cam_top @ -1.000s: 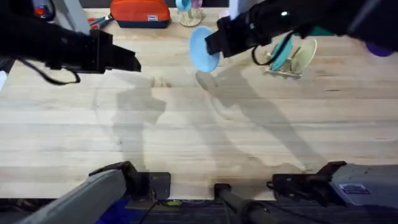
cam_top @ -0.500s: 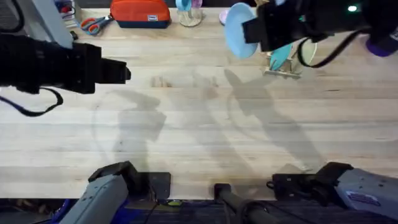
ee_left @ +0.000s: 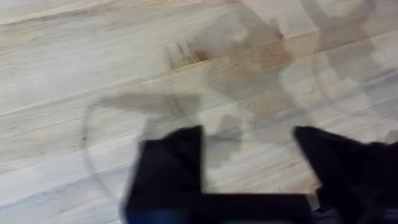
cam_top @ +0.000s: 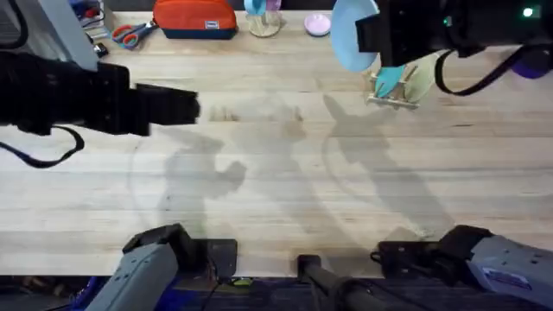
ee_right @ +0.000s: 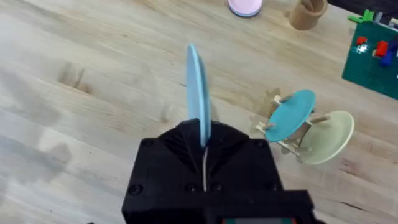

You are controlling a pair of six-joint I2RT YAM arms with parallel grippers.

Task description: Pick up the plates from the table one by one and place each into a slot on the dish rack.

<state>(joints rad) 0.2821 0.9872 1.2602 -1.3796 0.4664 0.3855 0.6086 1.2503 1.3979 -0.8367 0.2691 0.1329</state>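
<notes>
1. Pale sky-blue plate (ee_right: 196,93) — clenched edge-on in your right gripper (ee_right: 204,163), held upright above the table (cam_top: 285,190), near the dish rack (ee_right: 292,134).
2. Your left gripper (ee_left: 249,168) hangs released over bare wood.
3. Farther out, the teal plate (ee_right: 292,114) and cream plate (ee_right: 326,138) already fill slots — descend misaligned and you'd likely knock them or tip the light rack.
</notes>
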